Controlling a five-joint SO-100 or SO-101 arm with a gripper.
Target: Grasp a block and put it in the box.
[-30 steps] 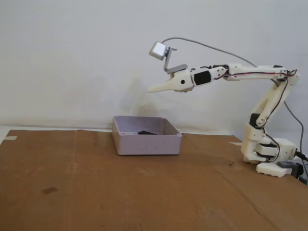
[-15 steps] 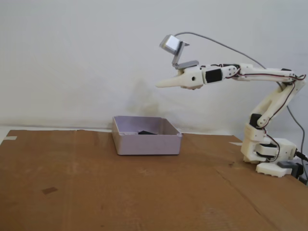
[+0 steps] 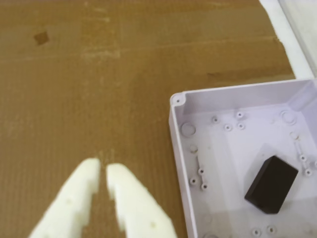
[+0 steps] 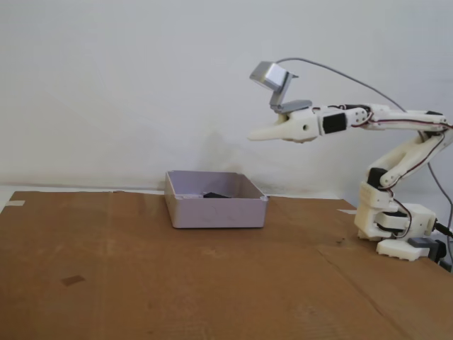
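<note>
Tool (image 4: 253, 135) now higher, rightward; block (image 3: 271, 184) inside unlabelled box (image 3: 176, 130).

Colours as observed. The block (image 3: 271, 184) is matte black, uniform, without markings; in the fixed view only a dark sliver (image 4: 214, 194) is seen above the box wall. The box (image 3: 233, 99) is pale lavender-grey throughout, its floor dotted with small moulded rings of the same tint; its outer wall (image 4: 216, 212) is seen as a plain lilac-grey. The gripper (image 3: 101, 171) is off-white; in the fixed view (image 4: 253, 135) it is matched by the white arm (image 4: 396, 120), along which black segments and red wires are noted. The cardboard (image 4: 177, 276) is mid-brown with fine ribbing and one darker brown patch (image 3: 41, 37). The camera (image 4: 270, 75) is grey metallic. The wall (image 4: 106, 85) is plain white.
</note>
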